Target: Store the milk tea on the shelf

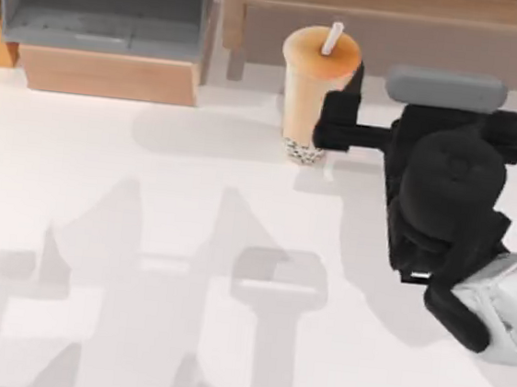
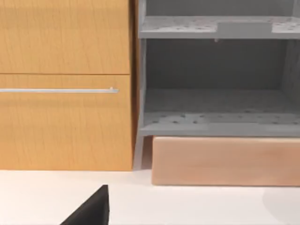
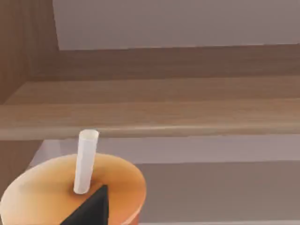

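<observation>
Right gripper (image 1: 327,117) open and empty to the right of upright milk tea (image 1: 311,93) just before shelf (image 1: 398,5); left arm parked at table's left edge.

No text, label, brand, number or sign can be read on anything in these views.
</observation>
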Controlling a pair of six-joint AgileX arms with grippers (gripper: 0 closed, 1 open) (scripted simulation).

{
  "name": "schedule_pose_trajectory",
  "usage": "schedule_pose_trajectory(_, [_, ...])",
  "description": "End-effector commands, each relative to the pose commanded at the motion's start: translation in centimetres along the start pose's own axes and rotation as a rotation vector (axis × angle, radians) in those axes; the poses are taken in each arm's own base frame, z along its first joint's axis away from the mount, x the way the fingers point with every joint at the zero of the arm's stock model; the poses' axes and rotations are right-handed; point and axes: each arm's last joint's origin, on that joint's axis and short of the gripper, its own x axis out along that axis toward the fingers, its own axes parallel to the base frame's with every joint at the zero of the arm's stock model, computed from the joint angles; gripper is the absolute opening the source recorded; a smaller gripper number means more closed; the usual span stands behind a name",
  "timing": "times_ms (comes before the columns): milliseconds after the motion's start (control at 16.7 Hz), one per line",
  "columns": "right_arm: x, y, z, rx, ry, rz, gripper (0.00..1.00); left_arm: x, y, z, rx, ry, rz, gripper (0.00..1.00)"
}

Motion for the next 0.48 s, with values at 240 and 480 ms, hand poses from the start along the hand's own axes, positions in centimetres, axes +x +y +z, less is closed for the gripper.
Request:
schedule_pose_trajectory(240, [1.1,4.8,-5.6,-0.027,-0.006,-0.007,1.00,0.0,0.0,0.0,0.000,0.000,0.000,1.00])
schedule_pose_trajectory(480, [1.0,7.1,-9.0,-0.040,-0.016,-0.013,1.00,0.0,0.0,0.0,0.000,0.000,0.000,1.00])
